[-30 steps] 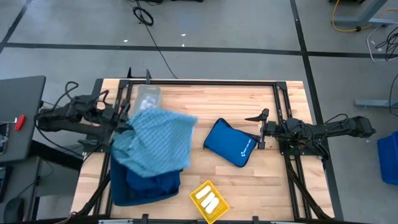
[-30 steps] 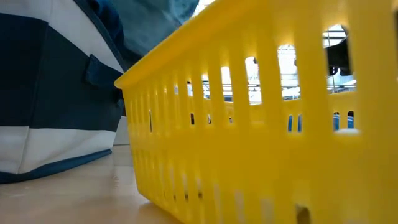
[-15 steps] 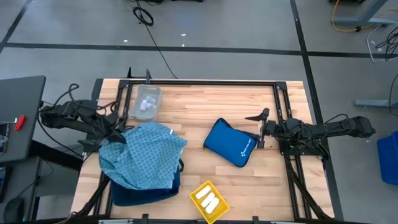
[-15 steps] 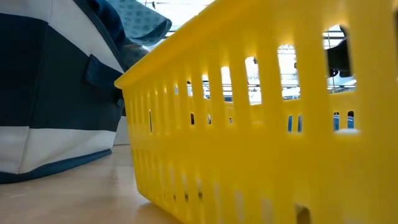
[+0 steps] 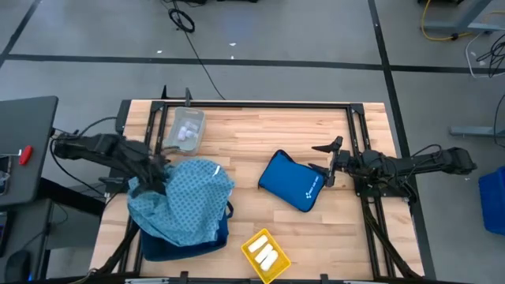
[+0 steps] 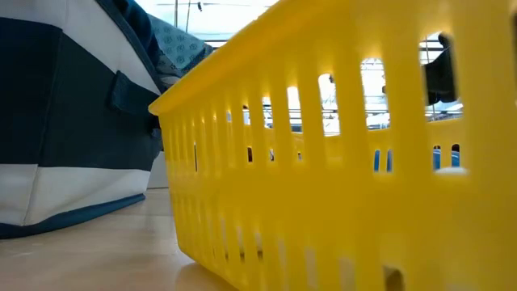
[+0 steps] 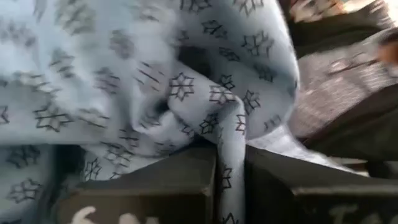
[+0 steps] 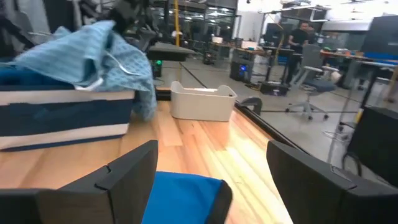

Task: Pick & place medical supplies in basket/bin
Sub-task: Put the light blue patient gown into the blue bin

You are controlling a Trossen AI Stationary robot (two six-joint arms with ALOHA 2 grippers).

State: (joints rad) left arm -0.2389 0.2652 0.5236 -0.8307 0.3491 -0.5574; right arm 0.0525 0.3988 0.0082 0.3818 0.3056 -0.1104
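Since a second ago, I am watching the light-blue patterned cloth (image 5: pixel 180 201) come down from its wide spread and bunch up over the navy-and-white striped bin (image 5: pixel 185 239) at the worktop's (image 5: pixel 260 130) near left corner. It is now draping over the bin's top and spilling past its left rim. My left gripper (image 5: pixel 155 175) is sitting at the cloth's upper left edge, and in the left wrist view its fingers (image 7: pixel 149 186) are clenching a fold of the fabric (image 7: pixel 186 93) between them. The clear tray (image 5: pixel 185 130) of small white packets is lying at the far left of the worktop, just beyond the cloth. The yellow basket (image 5: pixel 265 254) is resting at the near edge, holding white packets. My right gripper (image 5: pixel 327 162) is waiting beside the bright blue zip pouch (image 5: pixel 292 180), its fingers (image 8: pixel 121 177) spread apart and grasping nothing.
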